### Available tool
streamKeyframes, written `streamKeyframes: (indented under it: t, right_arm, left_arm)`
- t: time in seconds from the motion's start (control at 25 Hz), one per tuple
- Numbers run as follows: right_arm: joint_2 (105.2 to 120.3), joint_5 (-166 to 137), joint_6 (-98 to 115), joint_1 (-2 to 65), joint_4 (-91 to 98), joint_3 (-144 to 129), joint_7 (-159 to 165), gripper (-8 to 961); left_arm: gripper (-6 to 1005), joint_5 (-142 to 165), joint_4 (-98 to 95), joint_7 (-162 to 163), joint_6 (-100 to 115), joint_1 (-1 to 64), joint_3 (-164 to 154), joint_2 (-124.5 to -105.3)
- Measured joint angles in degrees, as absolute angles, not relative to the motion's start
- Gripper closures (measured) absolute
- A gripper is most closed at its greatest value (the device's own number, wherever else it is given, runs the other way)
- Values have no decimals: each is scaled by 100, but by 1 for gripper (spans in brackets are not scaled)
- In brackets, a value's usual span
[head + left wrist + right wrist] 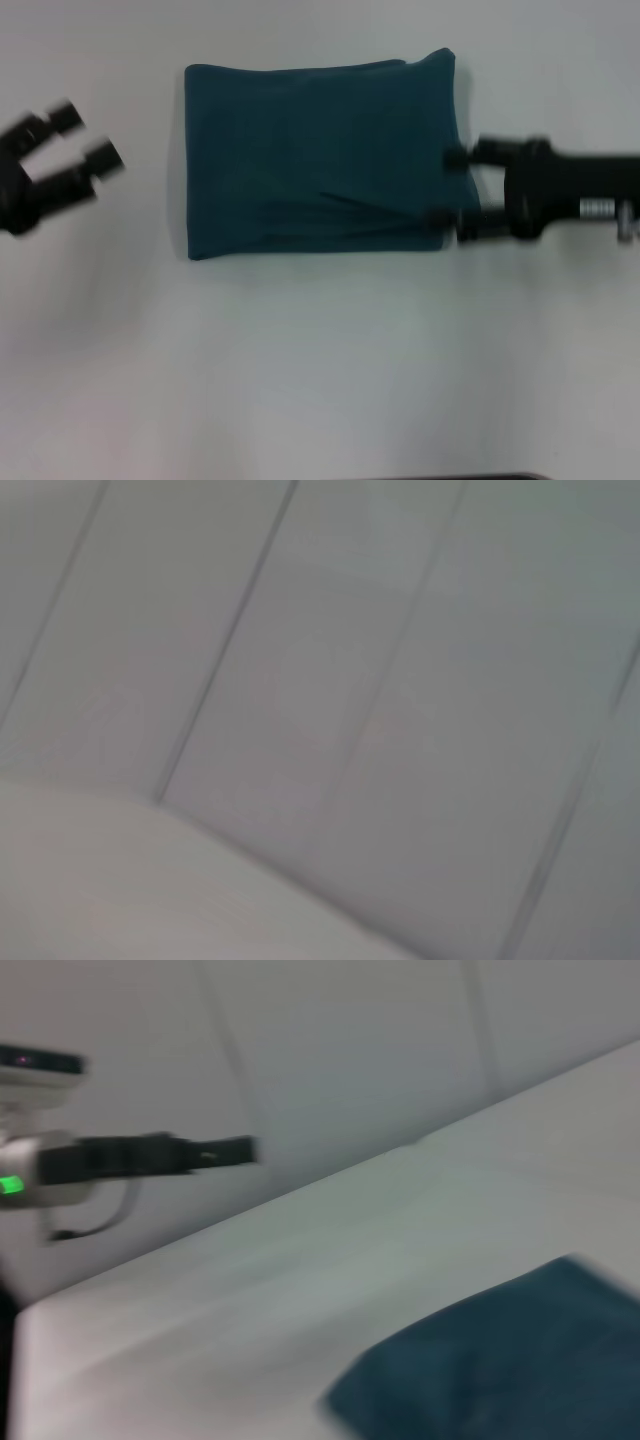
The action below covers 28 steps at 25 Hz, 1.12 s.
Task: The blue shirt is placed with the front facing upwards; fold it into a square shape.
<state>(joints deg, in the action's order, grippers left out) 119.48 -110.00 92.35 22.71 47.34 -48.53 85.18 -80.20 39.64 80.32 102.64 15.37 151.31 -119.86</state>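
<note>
From the head view, the dark teal-blue cotton shirt (318, 158) lies flat on the white desk (320, 360) already folded into a near-square block, lettering hidden, with a few creases fanning toward its right edge; the right pincer (446, 188) has its black fingers spread and released right at that edge, likely to square it up or let it go, while the left pincer (85, 140) hangs spread and empty well off the shirt's left edge, seemingly out of the way. The left wrist view shows only pale panelled wall and a strip of the white desk, no shirt. In the right wrist view, a corner of the shirt (500, 1360) rests on the desk (300, 1280), the left arm far beyond it.
</note>
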Motion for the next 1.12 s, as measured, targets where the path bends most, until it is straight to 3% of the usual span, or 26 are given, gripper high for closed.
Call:
streamKeyframes:
  t: [0.32,0.8,1.12]
  right_arm:
    - [11951,-11253,9939,2172,4190,-5025,7659,22]
    - [11953,-11325,10044,2167,4070,-5314,7560,28]
    - [11953,-11320,10038,2188,4024,-5257,7572,30]
  left_arm:
    - [49,-6911,4505,7991,10732,1533,14488,-11857]
    - [48,-6099,4776,7853,10808,1703,14184,-11980]
    - [49,-6076,4778,7854,10839,1619,14183,-11945]
